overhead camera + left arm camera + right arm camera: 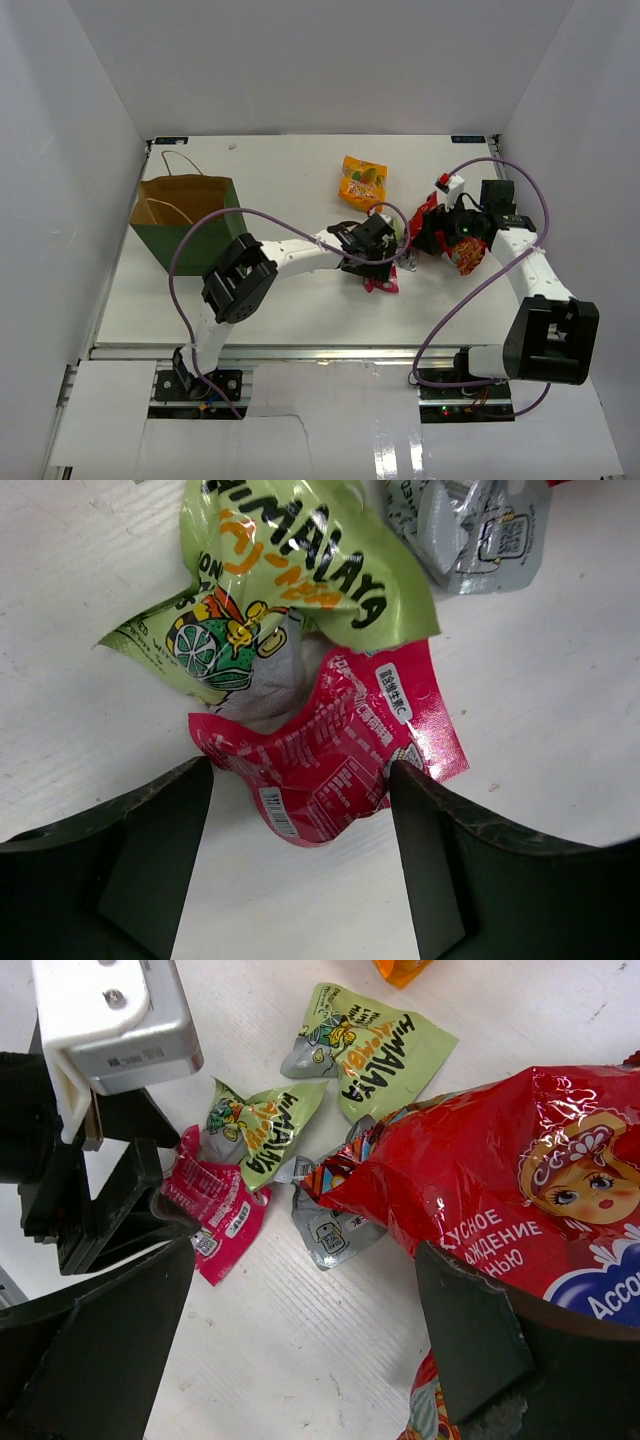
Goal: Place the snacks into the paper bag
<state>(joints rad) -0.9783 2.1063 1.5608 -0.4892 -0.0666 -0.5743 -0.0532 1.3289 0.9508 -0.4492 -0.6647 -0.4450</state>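
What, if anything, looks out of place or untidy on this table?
Nothing looks spilled or torn. The pink sachet, green sachets and silver sachet lie crumpled in a loose jumble beside the red chip bag.

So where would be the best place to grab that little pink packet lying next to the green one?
Probably its lower, free half. The small crinkly pink sachet lies puckered on the table, its upper end touching the green lime-printed sachet, so pinching from above across its narrow waist suits it; the left gripper's open fingers straddle it there.
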